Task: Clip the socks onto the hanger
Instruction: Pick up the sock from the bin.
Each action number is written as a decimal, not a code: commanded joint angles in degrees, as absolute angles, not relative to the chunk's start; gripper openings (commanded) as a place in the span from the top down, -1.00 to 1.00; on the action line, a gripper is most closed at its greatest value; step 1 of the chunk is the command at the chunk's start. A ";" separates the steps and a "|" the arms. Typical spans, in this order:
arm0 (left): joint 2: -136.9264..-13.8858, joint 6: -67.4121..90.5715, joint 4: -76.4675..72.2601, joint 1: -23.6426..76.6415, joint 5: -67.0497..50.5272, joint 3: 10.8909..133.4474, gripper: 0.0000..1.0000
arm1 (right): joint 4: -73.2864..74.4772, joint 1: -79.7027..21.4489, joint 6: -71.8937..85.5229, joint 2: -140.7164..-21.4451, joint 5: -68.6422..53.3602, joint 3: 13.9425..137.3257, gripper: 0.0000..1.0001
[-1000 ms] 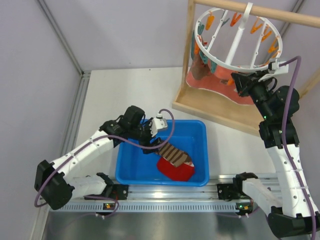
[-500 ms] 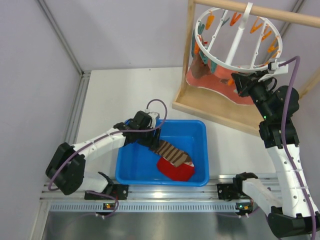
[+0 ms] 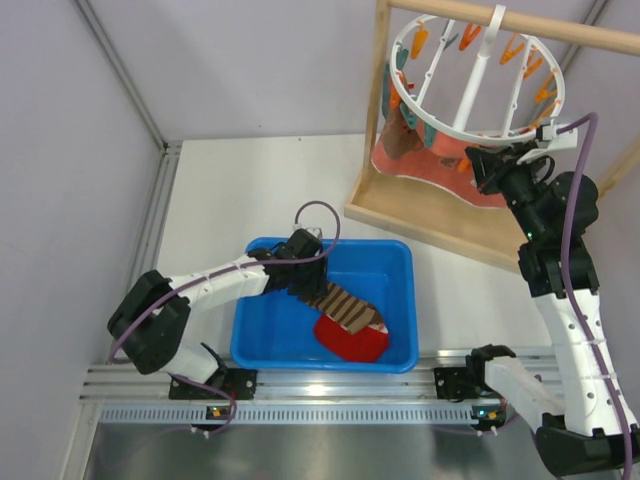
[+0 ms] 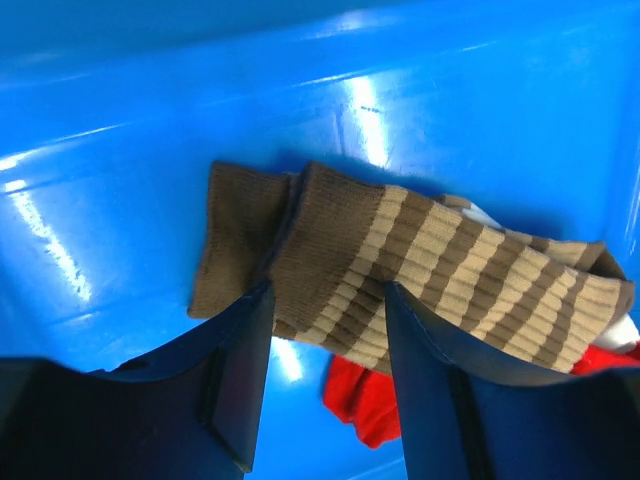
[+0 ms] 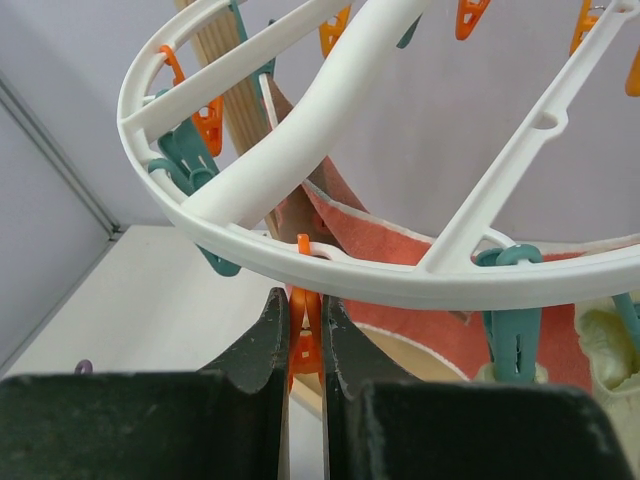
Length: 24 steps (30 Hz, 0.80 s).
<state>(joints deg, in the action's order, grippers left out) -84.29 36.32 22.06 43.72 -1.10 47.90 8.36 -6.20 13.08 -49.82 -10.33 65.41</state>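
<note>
Two jaws, two states. The left gripper [image 4: 327, 300] has its jaws apart, straddling the brown cuff end of the striped sock [image 4: 430, 270], one on each side, not pinched on it as far as we can see. The right gripper [image 5: 303, 312] has its jaws narrow, squeezed on an orange clothespin [image 5: 304, 338] that hangs from the rim of the hanger [image 5: 400, 285].

Handling, our judgement: the sock is light, soft knit, limp; it will fold and droop once lifted. We would take the cuff, both layers together, leaving a free edge for the clothespin. Risk: catching one layer only, or dragging along the red sock [image 4: 360, 415] beneath it.

Location: the striped sock lies across the red one in the blue bin [image 3: 400, 252], toward its near right side. The bin's glossy floor gives little grip, so the sock may slide ahead of the jaws.

Surroundings: the bin sits on the white counter [image 3: 230, 190]; the hanger hangs from the wooden stand [image 3: 381, 110] at the far right, well apart from the bin, salmon-pink cloth [image 3: 425, 165] hanging under it. Grey walls left and behind.
</note>
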 commanded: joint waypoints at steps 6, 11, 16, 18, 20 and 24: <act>-88.06 38.32 18.90 44.38 1.85 50.36 0.31 | 10.81 -5.89 12.39 -48.34 -10.28 66.80 1.00; -87.10 36.92 18.90 44.56 2.46 50.54 0.74 | 10.55 -5.89 12.22 -47.99 -10.11 66.27 1.00; -80.96 31.91 19.77 45.35 4.30 50.89 1.00 | 10.46 -5.89 12.04 -47.81 -10.37 66.36 1.00; -76.83 28.15 20.74 45.96 4.66 51.76 1.00 | 10.55 -5.80 12.04 -47.73 -10.46 66.44 1.00; -72.89 24.63 20.83 46.75 4.75 53.08 1.00 | 10.55 -5.89 11.87 -47.73 -10.37 66.45 1.00; -68.30 11.30 21.44 51.48 5.18 56.15 1.00 | 10.55 -5.89 11.69 -47.46 -10.63 66.71 1.00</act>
